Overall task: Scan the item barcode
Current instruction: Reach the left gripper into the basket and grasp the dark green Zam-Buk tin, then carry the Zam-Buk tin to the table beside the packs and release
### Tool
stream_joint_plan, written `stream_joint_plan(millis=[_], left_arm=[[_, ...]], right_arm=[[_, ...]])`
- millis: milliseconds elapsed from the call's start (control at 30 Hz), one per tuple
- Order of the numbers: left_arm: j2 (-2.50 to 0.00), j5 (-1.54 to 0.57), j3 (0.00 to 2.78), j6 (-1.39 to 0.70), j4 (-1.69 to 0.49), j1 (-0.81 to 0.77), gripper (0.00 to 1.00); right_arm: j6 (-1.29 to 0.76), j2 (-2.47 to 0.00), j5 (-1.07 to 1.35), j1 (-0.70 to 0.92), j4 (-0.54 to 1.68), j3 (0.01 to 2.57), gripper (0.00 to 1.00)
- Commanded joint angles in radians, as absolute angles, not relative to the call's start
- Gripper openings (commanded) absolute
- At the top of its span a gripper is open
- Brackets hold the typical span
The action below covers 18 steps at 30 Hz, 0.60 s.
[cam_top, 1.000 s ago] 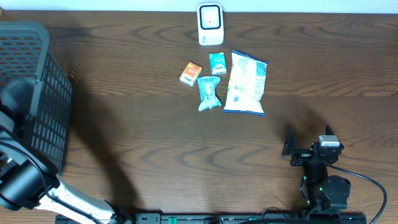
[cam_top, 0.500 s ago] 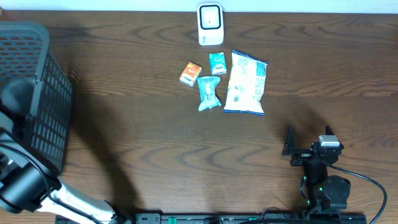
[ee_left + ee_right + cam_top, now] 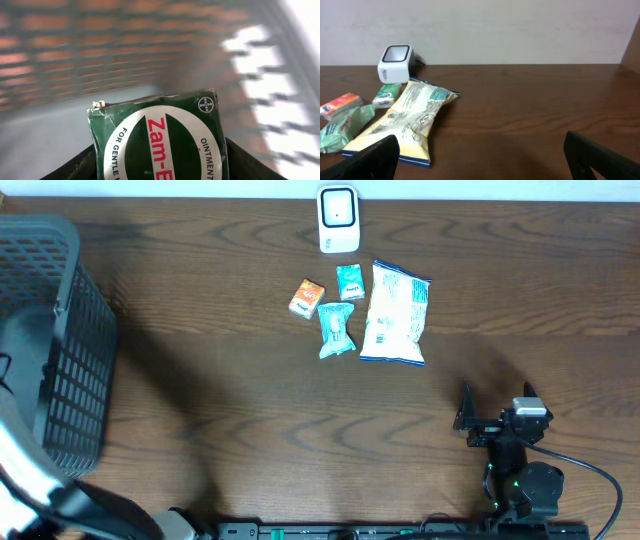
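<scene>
In the left wrist view a green ointment box with a white ring and red lettering stands upright between my left gripper's black fingers, which are shut on its sides. Blurred basket mesh fills the background. The white barcode scanner stands at the table's far edge, also seen as scanner from the right wrist. My right gripper rests near the front right, open and holding nothing. From overhead the left gripper and the box are hidden by the blurred left arm.
A dark mesh basket stands at the left edge. Before the scanner lie an orange packet, a small teal packet, a teal wrapper and a white snack bag.
The left arm has shifted toward the front left, uncovering more of the basket, and now shows blurred and smaller in the overhead view. The right arm and the table items have not moved.
</scene>
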<state>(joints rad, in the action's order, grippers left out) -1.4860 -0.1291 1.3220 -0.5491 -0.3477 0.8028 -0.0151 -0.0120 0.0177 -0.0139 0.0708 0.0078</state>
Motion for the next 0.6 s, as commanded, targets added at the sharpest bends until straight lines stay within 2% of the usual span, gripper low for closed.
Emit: stream_joint_plan(millis=[0, 133, 267, 433, 567], left_arm=[[-1.381, -0.382, 1.326, -0.536, -0.294, 0.742, 0.63], [-1.298, -0.476, 1.326, -0.536, -0.223, 0.623, 0.63], [-1.272, -0.48, 1.326, -0.521, -0.218, 0.426, 0.63], [-1.313, -0.474, 1.326, -0.259, -0.266, 0.12, 0.64], [-1.386, -0.337, 1.326, -0.162, -0.35, -0.05, 0.64]], right_arm=[[-0.025, -0.007, 0.01, -0.012, 0.075, 0.006, 0.99], [-0.025, -0.007, 0.01, -0.012, 0.075, 0.006, 0.99], [-0.025, -0.007, 0.01, -0.012, 0.075, 0.006, 0.99], [-0.025, -0.007, 0.01, -0.012, 0.075, 0.006, 0.99], [-0.025, -0.007, 0.01, -0.012, 0.075, 0.006, 0.99]])
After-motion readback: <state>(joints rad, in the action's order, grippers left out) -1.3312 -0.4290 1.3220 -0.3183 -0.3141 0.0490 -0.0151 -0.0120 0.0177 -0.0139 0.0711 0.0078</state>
